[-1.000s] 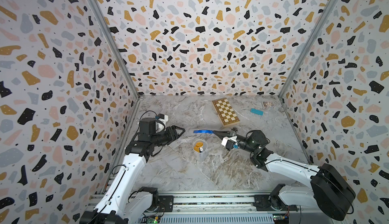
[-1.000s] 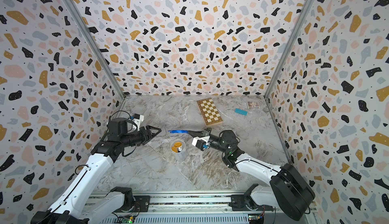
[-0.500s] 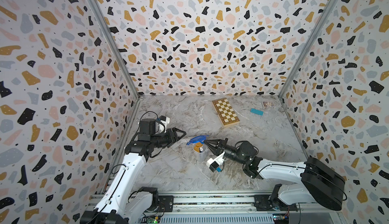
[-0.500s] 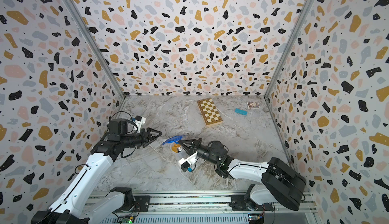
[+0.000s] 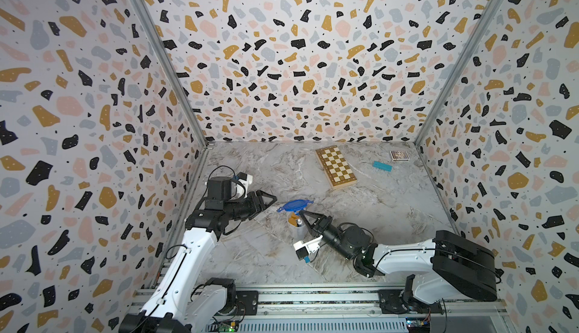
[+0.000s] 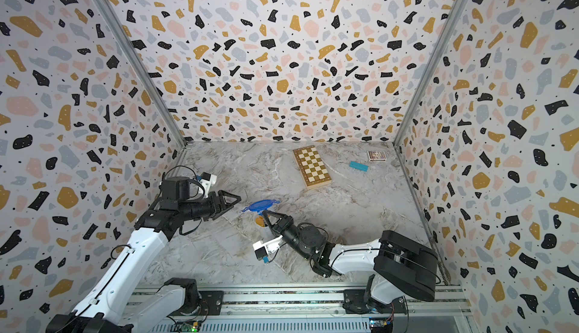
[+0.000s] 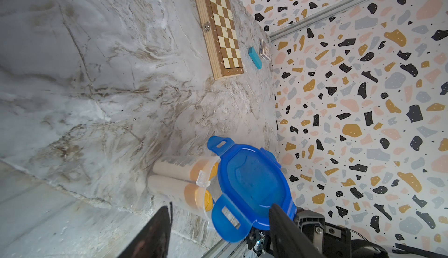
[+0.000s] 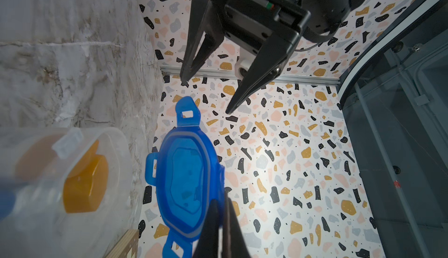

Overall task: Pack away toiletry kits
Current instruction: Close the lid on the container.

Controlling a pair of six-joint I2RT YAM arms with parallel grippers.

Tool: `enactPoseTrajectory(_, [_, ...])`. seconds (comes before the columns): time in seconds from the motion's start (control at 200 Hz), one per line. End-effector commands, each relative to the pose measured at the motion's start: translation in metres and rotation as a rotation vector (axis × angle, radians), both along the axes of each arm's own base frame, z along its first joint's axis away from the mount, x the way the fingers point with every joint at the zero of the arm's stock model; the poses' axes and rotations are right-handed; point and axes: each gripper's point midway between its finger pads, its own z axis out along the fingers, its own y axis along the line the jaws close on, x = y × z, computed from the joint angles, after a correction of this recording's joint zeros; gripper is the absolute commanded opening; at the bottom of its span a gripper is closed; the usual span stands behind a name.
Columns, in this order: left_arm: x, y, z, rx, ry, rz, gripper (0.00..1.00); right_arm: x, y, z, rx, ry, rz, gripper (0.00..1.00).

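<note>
A clear plastic tub [image 5: 294,226] [image 6: 260,222] stands mid-table with two white orange-capped bottles [image 7: 180,179] upright in it; their caps [image 8: 84,186] show through the wall. A blurred blue piece [image 8: 4,202] also lies in the tub. My right gripper [image 5: 302,213] [image 8: 221,202] is shut on one edge of the blue four-tab lid [image 5: 294,205] [image 8: 186,179]. The lid hangs tilted just over the tub's mouth, not seated. My left gripper [image 5: 270,200] [image 7: 220,207] is open, level with the lid on its left, touching nothing. I cannot make out the tube.
A wooden chessboard [image 5: 336,167] lies at the back, with a flat teal block [image 5: 382,166] and a small card box [image 5: 399,155] to its right near the far right corner. Patterned walls close three sides. The rail [image 5: 313,298] runs along the front.
My right arm has swung left and rolled its wrist over, bringing the lid from behind the tub down close over its mouth. The left gripper has edged a little toward the lid.
</note>
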Motion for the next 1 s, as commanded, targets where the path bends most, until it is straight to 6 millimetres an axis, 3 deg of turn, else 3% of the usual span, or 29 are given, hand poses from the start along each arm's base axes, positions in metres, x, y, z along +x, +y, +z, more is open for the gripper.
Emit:
enactPoseTrajectory(0.0, [0.000,0.001,0.001,0.015,-0.029,-0.010,0.64,0.001,-0.007,-0.006,-0.017,-0.022,-0.080,0.00])
enactPoseTrajectory(0.581, [0.005,0.003,-0.003,0.034,-0.019,-0.002,0.65,-0.014,-0.002,-0.047,-0.098,0.009,-0.146,0.01])
enactPoseTrajectory(0.781, [0.008,0.004,-0.008,0.039,-0.009,0.003,0.65,-0.016,-0.003,-0.046,-0.072,0.024,-0.161,0.01])
enactPoseTrajectory(0.991, [0.011,0.003,-0.008,0.035,-0.004,0.003,0.65,-0.018,-0.009,-0.026,0.030,0.022,-0.186,0.00])
